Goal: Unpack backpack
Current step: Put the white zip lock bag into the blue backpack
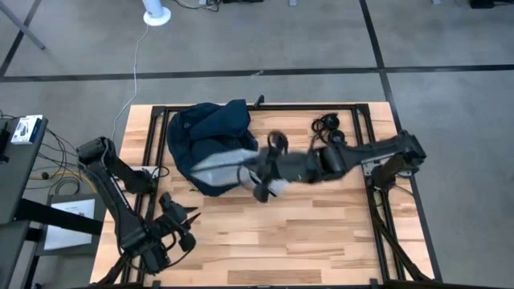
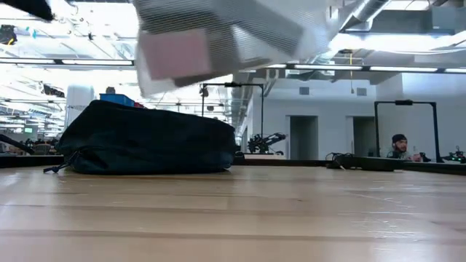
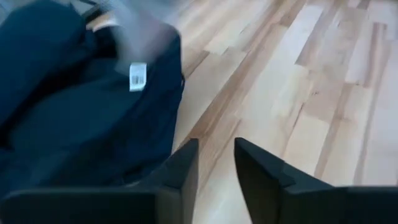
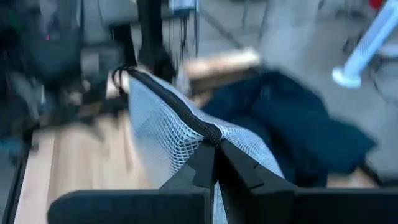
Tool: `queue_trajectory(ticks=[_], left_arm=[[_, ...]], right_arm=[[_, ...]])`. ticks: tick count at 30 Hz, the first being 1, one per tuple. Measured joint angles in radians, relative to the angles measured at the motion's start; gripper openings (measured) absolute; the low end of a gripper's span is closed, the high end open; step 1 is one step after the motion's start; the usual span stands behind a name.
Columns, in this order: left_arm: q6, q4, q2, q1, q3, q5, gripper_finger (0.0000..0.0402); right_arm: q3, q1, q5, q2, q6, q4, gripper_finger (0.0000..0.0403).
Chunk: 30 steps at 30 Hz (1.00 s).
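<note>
The dark navy backpack (image 1: 207, 138) lies on its side at the table's far left, also visible in the low view (image 2: 145, 140) and the left wrist view (image 3: 74, 106). My right gripper (image 1: 265, 172) reaches in from the right, beside the backpack's near right edge, and is shut on a white mesh pouch (image 4: 168, 130) with a black zipper. The blurred pouch (image 2: 218, 36) is up in the air, higher than the backpack. My left gripper (image 1: 186, 215) waits near the table's front left, open with nothing between its fingers (image 3: 214, 165), pointing right over bare table. My right gripper pinches the mesh pouch's black zipper edge (image 4: 210, 135) between its two fingers, which lie across that edge. The arm comes roughly level from the table's right. The pouch stretches away from the fingers toward the backpack and is clear of the table top (image 2: 218, 36).
A bundle of black cables (image 1: 328, 124) lies at the table's far right. The dark frame rails (image 1: 377, 193) run along the table's edges. A person (image 2: 399, 147) sits in the room beyond the table. A white fan base (image 1: 157, 16) stands on the floor behind.
</note>
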Motion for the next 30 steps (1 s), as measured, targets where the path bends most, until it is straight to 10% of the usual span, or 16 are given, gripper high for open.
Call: queue_trajectory(ticks=[8,17,30], left_arm=[[-0.078,0.093,-0.002,-0.028,-0.133,0.001,0.0004],[-0.017,0.159,-0.002,-0.028,-0.154,0.002,0.0001],[0.007,0.169,-0.002,-0.027,-0.154,0.002,0.0001]], right_arm=[[-0.001,-0.2,-0.245,0.122,-0.045,0.228,0.0],[-0.001,-0.379,-0.263,0.263,-0.007,0.394,0.0],[0.003,-0.342,-0.318,0.456,0.112,0.494,0.0028]])
